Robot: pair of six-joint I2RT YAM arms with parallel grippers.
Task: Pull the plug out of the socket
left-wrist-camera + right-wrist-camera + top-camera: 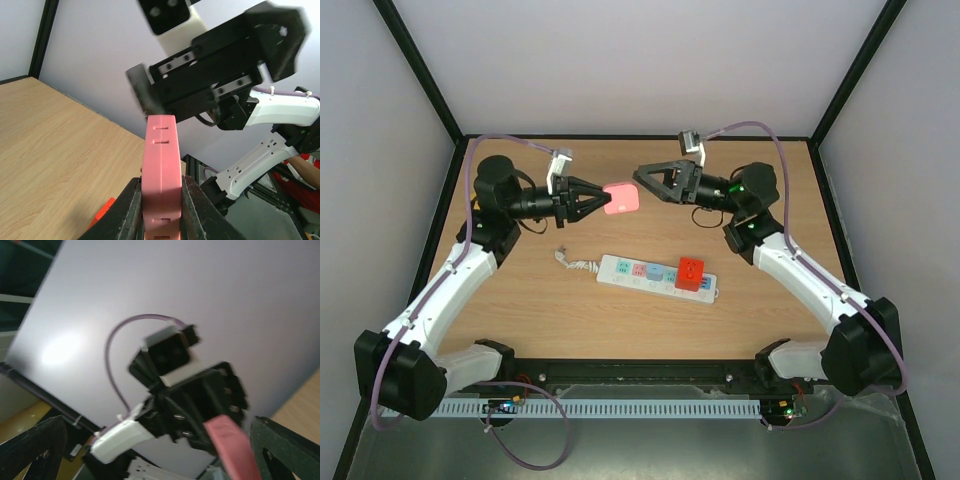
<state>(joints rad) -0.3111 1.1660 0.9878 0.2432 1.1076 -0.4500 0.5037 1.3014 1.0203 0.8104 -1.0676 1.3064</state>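
My left gripper is shut on a pink square plug and holds it in the air above the back middle of the table. In the left wrist view the pink plug stands edge-on, clamped between my black fingers. My right gripper is open, level with the pink plug and just right of it, apart from it. In the right wrist view the pink plug shows between the spread fingers. The socket, a long white power strip, lies on the table with a red plug in it.
A short white cord stub trails from the strip's left end. The wooden table is bounded by black frame posts and pale walls. The red plug also shows at the bottom of the left wrist view.
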